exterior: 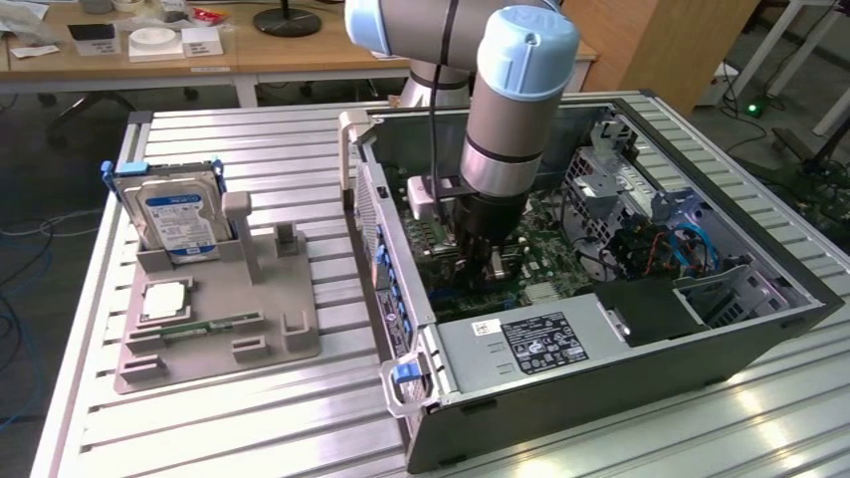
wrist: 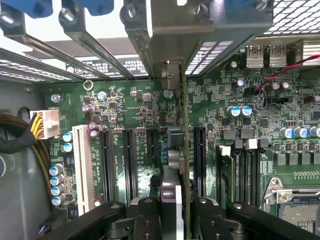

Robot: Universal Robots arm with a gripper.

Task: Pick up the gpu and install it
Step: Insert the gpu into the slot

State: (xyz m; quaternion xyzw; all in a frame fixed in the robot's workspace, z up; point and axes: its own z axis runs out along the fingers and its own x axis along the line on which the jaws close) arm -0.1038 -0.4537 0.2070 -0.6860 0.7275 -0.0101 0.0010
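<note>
Gpu (exterior: 495, 261) handling is well along, judging by the exterior view: I am reaching down into the open computer case (exterior: 743, 329), my gripper (exterior: 481, 267) hanging low over the green motherboard (exterior: 544, 249), and the card is showing as a small dark piece between my fingers. Well apart from me, outside the case, the grey parts stand (exterior: 213, 319) is sitting on the slatted table (exterior: 239, 418), holding the hard drive (exterior: 179, 221) upright with the memory stick (exterior: 213, 326) lying flat in front of it; I am seeing no dark card left on that stand, so I am judging the pick-up as done. In the wrist view, my gripper (wrist: 175, 205) is closing its black fingers (wrist: 150, 212) snugly on the gpu (wrist: 181, 125), which is standing edge-on and running straight away from me toward the case's rear wall, its silver bracket (wrist: 172, 75) up against the row of slot covers (wrist: 90, 30). Beneath and on either side of the card, long black expansion slots (wrist: 129, 160) are lying on the motherboard (wrist: 125, 105), with a white slot (wrist: 82, 165) further off. Whether the card's edge is already seated in a slot I cannot tell; I am judging the install as under way and not finished, since I am gripping it and not letting go.
</note>
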